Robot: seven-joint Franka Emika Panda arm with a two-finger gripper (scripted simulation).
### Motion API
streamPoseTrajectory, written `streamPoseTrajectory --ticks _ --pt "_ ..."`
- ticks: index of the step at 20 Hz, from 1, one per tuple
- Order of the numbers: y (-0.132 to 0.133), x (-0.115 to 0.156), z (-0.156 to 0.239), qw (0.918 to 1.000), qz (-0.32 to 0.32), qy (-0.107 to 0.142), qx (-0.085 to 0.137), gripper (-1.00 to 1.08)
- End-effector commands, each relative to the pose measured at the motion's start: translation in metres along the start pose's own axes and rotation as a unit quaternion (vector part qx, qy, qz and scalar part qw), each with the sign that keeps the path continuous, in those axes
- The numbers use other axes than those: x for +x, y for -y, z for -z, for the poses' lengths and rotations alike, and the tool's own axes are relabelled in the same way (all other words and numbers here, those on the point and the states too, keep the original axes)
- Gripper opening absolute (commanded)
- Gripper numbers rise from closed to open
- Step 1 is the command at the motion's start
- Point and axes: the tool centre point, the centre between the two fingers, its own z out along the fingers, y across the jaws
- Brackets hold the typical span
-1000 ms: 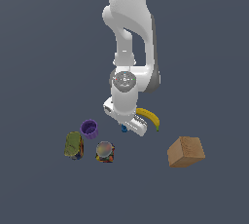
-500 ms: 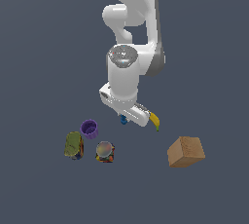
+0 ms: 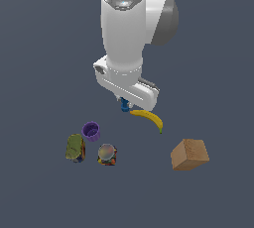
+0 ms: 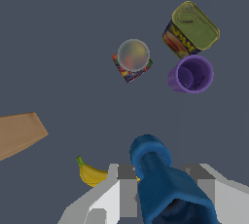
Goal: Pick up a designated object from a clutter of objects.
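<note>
Blue piece [image 4: 160, 179] clamped in claw [image 4: 163, 189]

Block [image 4: 19, 133]: cut off by wrist view's edge.
Banana [image 4: 92, 173]: partly hidden behind hand [image 4: 160, 194].
Blue piece [image 3: 124, 105]: mostly hidden under the hand.

Exterior view: we look from in front of the arm and somewhat above, at middle distance, facing the worktop [image 3: 44, 73]. Wrist view: we look straight down, close, past the tool [image 4: 163, 189]. Both views share the banana [image 3: 149, 119] [image 4: 91, 173], purple cup [image 3: 91, 131] [image 4: 190, 74], can [image 3: 75, 147] [image 4: 190, 29], jar [image 3: 106, 153] [image 4: 133, 59] and wooden block [image 3: 189, 154] [image 4: 18, 133].
</note>
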Motion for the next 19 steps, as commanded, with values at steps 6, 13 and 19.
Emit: streamPoseTrajectory --ticks 6,13,19 --pt "-0.001 0.002 0.066 1.0000 0.000 0.000 0.000 -1.00" --pt "0.000 0.005 0.099 1.0000 0.000 0.000 0.000 -1.00" --pt "0.001 0.006 0.106 1.0000 0.000 0.000 0.000 -1.00"
